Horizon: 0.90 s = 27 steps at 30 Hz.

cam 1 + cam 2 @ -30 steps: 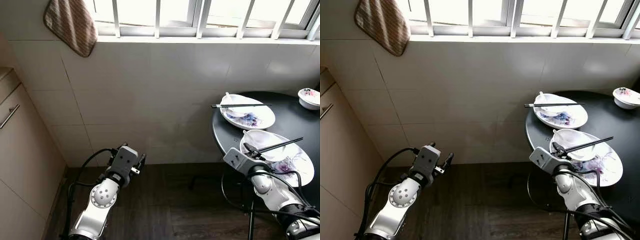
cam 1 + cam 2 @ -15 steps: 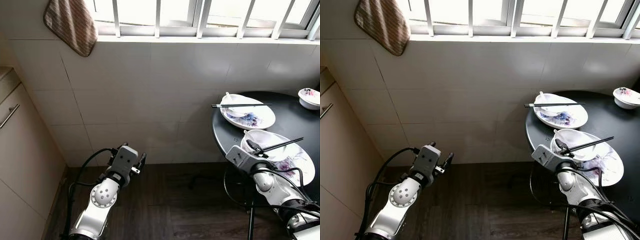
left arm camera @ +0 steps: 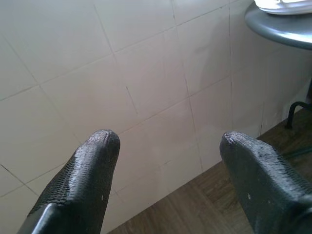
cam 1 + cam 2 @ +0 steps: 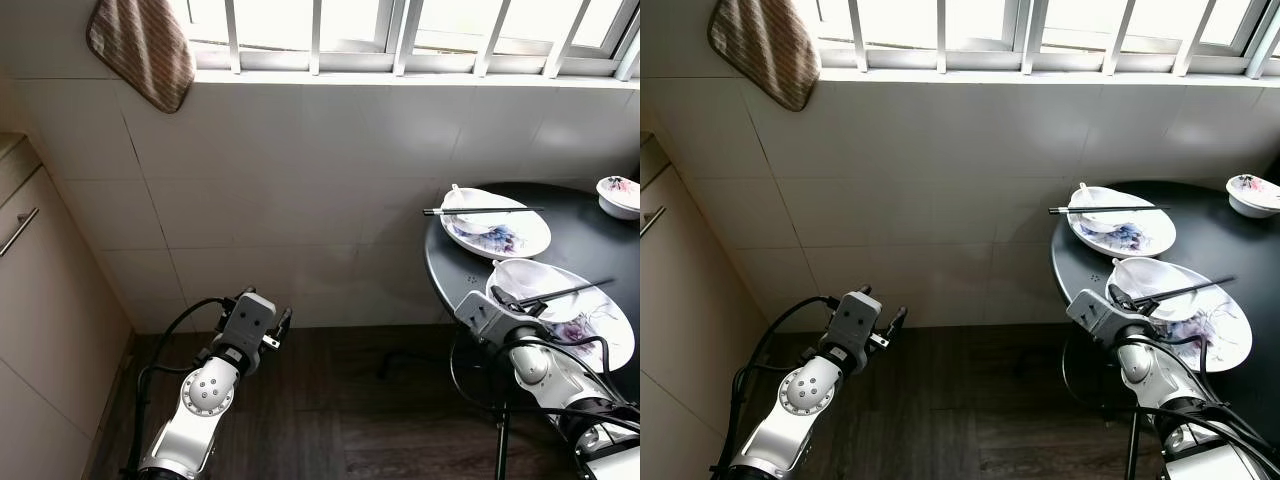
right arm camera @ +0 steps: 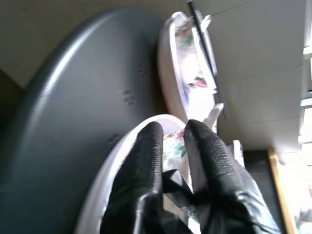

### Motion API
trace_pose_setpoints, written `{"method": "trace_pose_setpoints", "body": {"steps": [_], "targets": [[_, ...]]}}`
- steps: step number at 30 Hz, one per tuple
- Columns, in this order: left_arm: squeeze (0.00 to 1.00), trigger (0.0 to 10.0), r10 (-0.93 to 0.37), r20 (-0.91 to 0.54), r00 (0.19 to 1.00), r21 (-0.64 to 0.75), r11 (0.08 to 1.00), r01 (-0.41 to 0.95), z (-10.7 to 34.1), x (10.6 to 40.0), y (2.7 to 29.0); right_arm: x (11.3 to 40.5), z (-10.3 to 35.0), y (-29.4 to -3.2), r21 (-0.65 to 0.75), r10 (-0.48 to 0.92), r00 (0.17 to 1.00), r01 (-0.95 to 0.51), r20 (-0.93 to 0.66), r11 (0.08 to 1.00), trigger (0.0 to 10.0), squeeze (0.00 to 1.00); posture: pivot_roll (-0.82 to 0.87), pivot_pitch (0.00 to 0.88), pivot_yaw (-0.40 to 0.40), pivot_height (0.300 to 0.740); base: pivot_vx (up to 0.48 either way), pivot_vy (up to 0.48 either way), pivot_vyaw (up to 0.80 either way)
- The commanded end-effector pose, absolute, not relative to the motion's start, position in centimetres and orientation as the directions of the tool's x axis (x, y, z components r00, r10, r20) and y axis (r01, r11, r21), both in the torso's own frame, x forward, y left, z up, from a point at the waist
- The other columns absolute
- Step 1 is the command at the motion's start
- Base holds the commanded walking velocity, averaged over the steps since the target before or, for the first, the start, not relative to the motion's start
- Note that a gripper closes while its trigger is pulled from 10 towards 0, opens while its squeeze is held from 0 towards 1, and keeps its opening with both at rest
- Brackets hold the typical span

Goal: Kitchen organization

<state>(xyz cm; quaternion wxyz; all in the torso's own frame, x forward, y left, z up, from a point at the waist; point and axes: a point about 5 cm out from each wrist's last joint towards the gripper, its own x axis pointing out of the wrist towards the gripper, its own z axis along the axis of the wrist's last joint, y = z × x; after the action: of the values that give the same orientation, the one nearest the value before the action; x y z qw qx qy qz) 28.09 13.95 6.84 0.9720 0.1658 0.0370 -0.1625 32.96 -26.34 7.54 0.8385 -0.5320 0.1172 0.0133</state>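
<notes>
A round black table (image 4: 452, 268) stands at the right against the tiled wall. On its near side a floral plate (image 4: 603, 348) carries a white bowl (image 4: 548, 279) with black chopsticks (image 4: 572, 291) lying across it. My right gripper (image 4: 506, 298) is at this bowl's left rim; in the right wrist view its fingers (image 5: 146, 151) are slightly apart over the bowl. Farther back lie a second plate (image 4: 498, 240) with its own chopsticks (image 4: 482, 211). My left gripper (image 3: 168, 141) hangs open and empty, low by the wall.
A small floral bowl (image 4: 620, 194) sits at the table's far right. A striped towel (image 4: 143, 50) hangs on the wall left of the barred window. A beige cabinet (image 4: 40, 300) stands at the left. Dark wood floor (image 4: 350, 420) lies between my arms.
My right arm has pushed slightly to the right, and the near bowl, its chopsticks and its plate have shifted right with it. The left arm has barely moved.
</notes>
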Motion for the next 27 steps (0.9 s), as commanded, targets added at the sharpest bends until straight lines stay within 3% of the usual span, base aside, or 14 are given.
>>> {"method": "trace_pose_setpoints", "body": {"steps": [1,5,14,19,27], "targets": [[0.0,10.0,-0.304,-0.122,0.945,0.298,0.897,0.327,6.9,28.2,14.0,32.6,7.1,-26.8,-0.897,-0.13,0.966,-0.152,-0.224,0.416,0.0,0.0,0.03,0.0,-0.07,0.74,0.0,0.0,0.0],[0.0,10.0,-0.302,-0.122,0.946,0.293,0.899,0.325,6.9,28.3,14.0,32.8,7.4,-26.6,-0.933,-0.123,0.975,-0.134,-0.184,0.334,0.0,0.0,0.03,0.0,-0.072,0.74,0.0,0.0,0.0],[0.0,10.0,-0.3,-0.123,0.946,0.281,0.903,0.323,6.9,28.3,13.9,32.7,6.9,-25.6,-0.948,-0.076,0.973,-0.19,-0.216,0.256,0.0,0.0,0.03,0.0,-0.075,0.74,0.0,0.0,0.0],[0.0,10.0,-0.3,-0.124,0.946,0.265,0.909,0.323,6.8,28.4,13.9,33.0,7.1,-25.2,-0.965,-0.024,0.969,-0.244,-0.248,0.095,0.0,0.0,0.02,0.0,-0.075,0.74,0.0,0.0,0.0],[0.0,10.0,-0.299,-0.124,0.946,0.241,0.916,0.321,6.8,28.5,13.7,33.0,6.9,-25.5,-0.953,-0.027,0.955,-0.294,-0.297,0.075,0.0,0.0,0.01,0.0,-0.085,0.74,0.0,0.0,0.0]]}}
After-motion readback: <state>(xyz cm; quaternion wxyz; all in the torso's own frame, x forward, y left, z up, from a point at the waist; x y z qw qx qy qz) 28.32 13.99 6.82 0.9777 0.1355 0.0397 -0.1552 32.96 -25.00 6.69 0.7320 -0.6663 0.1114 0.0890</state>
